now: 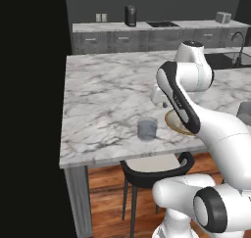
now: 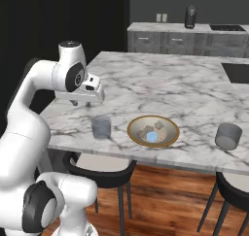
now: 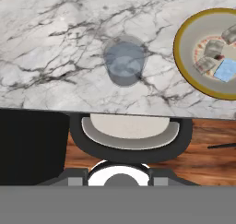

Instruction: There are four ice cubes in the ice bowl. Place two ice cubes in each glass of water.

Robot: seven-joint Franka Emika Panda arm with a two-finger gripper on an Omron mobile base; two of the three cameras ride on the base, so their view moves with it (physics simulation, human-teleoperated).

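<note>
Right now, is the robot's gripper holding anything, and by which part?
Nothing, as far as I can see. The gripper hangs with jaws apart near the left glass of water; the ice cubes lie in the ice bowl.

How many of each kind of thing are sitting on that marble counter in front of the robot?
Glasses of water: 2
Ice bowl: 1
Ice cubes, all in the bowl: 4
Total: 7
</note>
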